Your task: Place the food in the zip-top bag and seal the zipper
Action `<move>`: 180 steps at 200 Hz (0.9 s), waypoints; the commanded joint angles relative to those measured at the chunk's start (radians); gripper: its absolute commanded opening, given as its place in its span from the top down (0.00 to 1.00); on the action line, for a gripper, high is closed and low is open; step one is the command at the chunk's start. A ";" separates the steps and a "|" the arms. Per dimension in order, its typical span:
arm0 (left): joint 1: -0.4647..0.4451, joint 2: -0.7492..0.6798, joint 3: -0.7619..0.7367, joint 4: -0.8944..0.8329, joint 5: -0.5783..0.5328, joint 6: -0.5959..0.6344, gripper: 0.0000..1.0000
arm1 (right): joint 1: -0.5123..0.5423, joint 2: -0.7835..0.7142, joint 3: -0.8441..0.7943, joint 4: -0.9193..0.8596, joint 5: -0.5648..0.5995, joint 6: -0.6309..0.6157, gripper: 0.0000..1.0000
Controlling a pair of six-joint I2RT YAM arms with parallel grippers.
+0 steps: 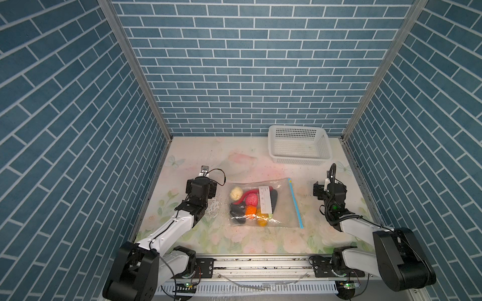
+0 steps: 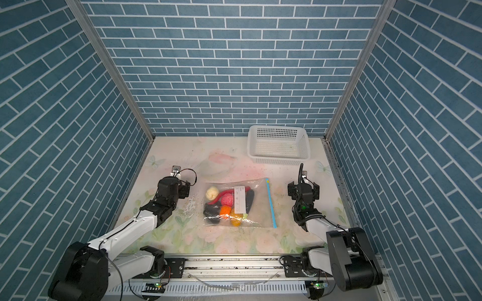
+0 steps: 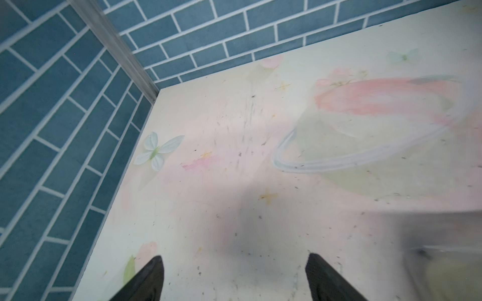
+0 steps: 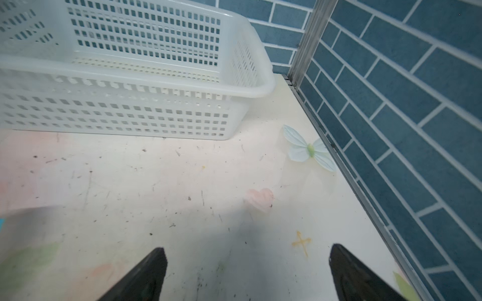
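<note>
All food (image 1: 247, 206) judged inside zip-top bag (image 1: 283, 198) | zipper (image 1: 296, 206) seal unconfirmed, closure to be checked next | left pincer (image 3: 234, 256) wide, empty | right pincer (image 4: 247, 247) wide, empty

The zip-top bag (image 1: 283, 208) is clear, crinkly plastic with glossy glints, the basket (image 4: 135, 70) smooth milky-white plastic (slightly see-through). The tabletop (image 3: 234, 208) looks like a matt printed sheet, pretty scuffed and speckled; the corner post (image 3: 114, 44) is dull brushed metal.
</note>
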 commanded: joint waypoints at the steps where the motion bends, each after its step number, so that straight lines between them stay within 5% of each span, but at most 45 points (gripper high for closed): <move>1: 0.080 0.036 -0.038 0.180 0.077 0.047 0.15 | -0.021 0.062 -0.024 0.268 0.010 -0.049 0.02; 20: 0.152 0.109 -0.081 0.340 0.156 0.049 0.17 | -0.039 0.165 -0.022 0.400 0.016 -0.067 0.02; 81: 0.253 0.288 -0.037 0.497 0.294 -0.037 0.18 | -0.081 0.207 0.008 0.359 -0.035 -0.024 0.02; 137: 0.270 0.362 -0.054 0.587 0.358 -0.039 0.15 | -0.158 0.290 -0.030 0.499 -0.199 0.017 0.03; 180: 0.271 0.366 -0.060 0.600 0.368 -0.035 0.12 | -0.175 0.271 -0.004 0.417 -0.232 0.031 0.04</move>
